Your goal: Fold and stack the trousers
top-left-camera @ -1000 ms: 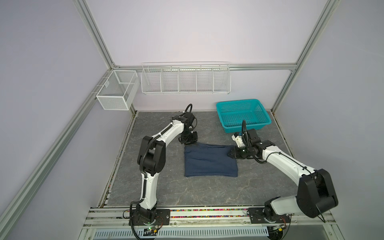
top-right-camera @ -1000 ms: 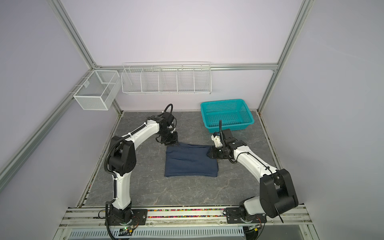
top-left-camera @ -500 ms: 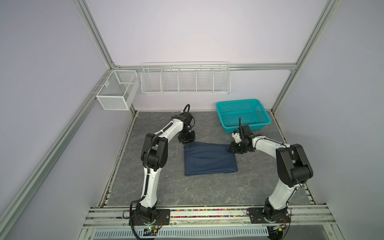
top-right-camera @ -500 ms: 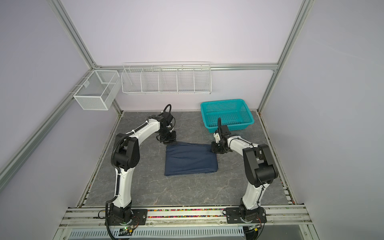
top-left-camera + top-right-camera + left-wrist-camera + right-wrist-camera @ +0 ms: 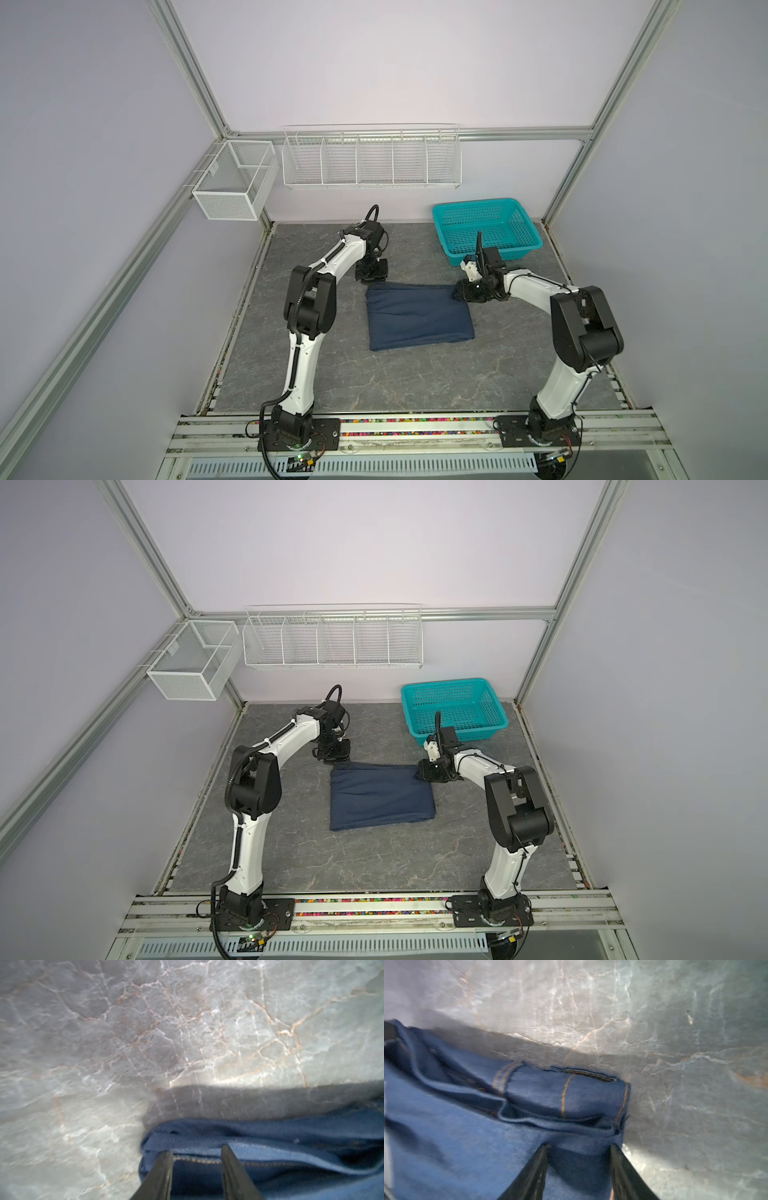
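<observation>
The trousers (image 5: 417,318) (image 5: 380,798) lie folded into a dark blue rectangle in the middle of the grey table. My left gripper (image 5: 372,279) sits low at their far left corner. In the left wrist view its gripper (image 5: 197,1150) has denim (image 5: 291,1142) with a stitched hem filling the narrow gap between the fingers. My right gripper (image 5: 457,295) is at the far right corner. In the right wrist view its gripper (image 5: 580,1146) stands wider apart, open over the layered denim (image 5: 467,1126).
A teal plastic basket (image 5: 441,232) stands at the back right, just behind my right wrist. A white wire rack (image 5: 372,160) hangs on the back wall and a white mesh box (image 5: 235,180) on the left wall. Aluminium frame posts edge the table.
My right gripper's jaws have spread apart, and the right arm's elbow has swung up and back. The left gripper and the folded trousers have barely moved.
</observation>
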